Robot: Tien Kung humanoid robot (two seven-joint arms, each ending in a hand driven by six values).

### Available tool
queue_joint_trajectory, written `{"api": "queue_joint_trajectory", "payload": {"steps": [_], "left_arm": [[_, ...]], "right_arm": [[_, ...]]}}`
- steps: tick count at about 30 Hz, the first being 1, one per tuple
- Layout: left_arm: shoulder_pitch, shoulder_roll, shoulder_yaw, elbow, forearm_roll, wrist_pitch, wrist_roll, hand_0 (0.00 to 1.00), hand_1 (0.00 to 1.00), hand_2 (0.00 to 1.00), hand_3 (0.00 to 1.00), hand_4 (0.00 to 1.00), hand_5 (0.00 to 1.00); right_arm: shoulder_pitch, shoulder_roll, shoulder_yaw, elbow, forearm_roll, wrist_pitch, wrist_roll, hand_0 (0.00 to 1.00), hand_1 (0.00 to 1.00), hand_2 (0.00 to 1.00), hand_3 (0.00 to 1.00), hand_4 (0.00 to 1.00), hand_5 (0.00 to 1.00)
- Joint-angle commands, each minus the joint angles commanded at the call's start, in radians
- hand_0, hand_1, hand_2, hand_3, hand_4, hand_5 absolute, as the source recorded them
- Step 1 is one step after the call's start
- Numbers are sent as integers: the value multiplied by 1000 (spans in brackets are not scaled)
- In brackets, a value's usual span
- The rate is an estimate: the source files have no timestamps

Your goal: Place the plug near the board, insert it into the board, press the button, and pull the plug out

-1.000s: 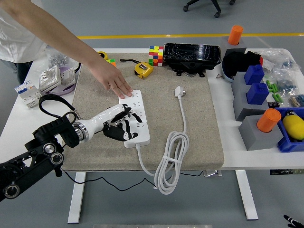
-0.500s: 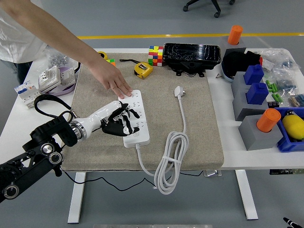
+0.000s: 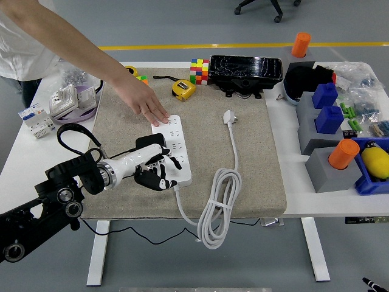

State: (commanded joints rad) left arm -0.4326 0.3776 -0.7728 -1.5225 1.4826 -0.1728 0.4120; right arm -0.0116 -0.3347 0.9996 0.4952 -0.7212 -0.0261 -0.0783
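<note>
Slid back toward the near end of the power strip point(image 3: 172, 150) since a second ago: left hand point(image 3: 153, 170), which sat further up over the sockets before. Now hanging over the strip's near-left corner, fingers loosely curled and spread, gripping nothing as far as can be told. Hard to say if the fingertips actually touch the strip or just hover above it. Right hand barely in view, just fingertips at the bottom right corner.

Moving outward: strip lying diagonally on the grey mat point(image 3: 243, 176), cable running off its near end toward the table edge. Person's hand point(image 3: 146, 103) pressed flat on the far end of the strip, same spot as before, probably holding it steady.

White plug lying loose on the mat, well apart from the strip to the right, prongs not in any socket. White cord trailing down from it into a coil point(image 3: 217, 210) that hangs over the near edge of the table.

Progress-wise, looks like about midway. Black plug in the strip's sockets, nothing being held. Can't tell from this alone whether the button got pressed. If not, two steps left: hit the button, pull the black plug out again.

Rest of the table is just clutter: tape measure point(image 3: 183, 89), colourful cube point(image 3: 199, 71), black tray point(image 3: 246, 73).
</note>
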Motion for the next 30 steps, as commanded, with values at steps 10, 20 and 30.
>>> {"api": "queue_joint_trajectory", "payload": {"steps": [10, 20, 30], "left_arm": [[1, 8, 1, -26, 3, -33, 66, 129, 66, 145, 805, 625, 2], [-10, 11, 17, -31, -7, -39, 90, 126, 64, 144, 803, 621, 2], [-28, 7, 39, 6, 1, -24, 80, 125, 57, 143, 811, 620, 2]], "right_arm": [[2, 0, 6, 1, -3, 1, 0, 672, 675, 666, 555, 917, 513], [9, -5, -4, 0, -2, 1, 0, 672, 675, 666, 554, 917, 514], [17, -12, -10, 5, 0, 0, 0, 673, 674, 666, 554, 916, 512]]}}
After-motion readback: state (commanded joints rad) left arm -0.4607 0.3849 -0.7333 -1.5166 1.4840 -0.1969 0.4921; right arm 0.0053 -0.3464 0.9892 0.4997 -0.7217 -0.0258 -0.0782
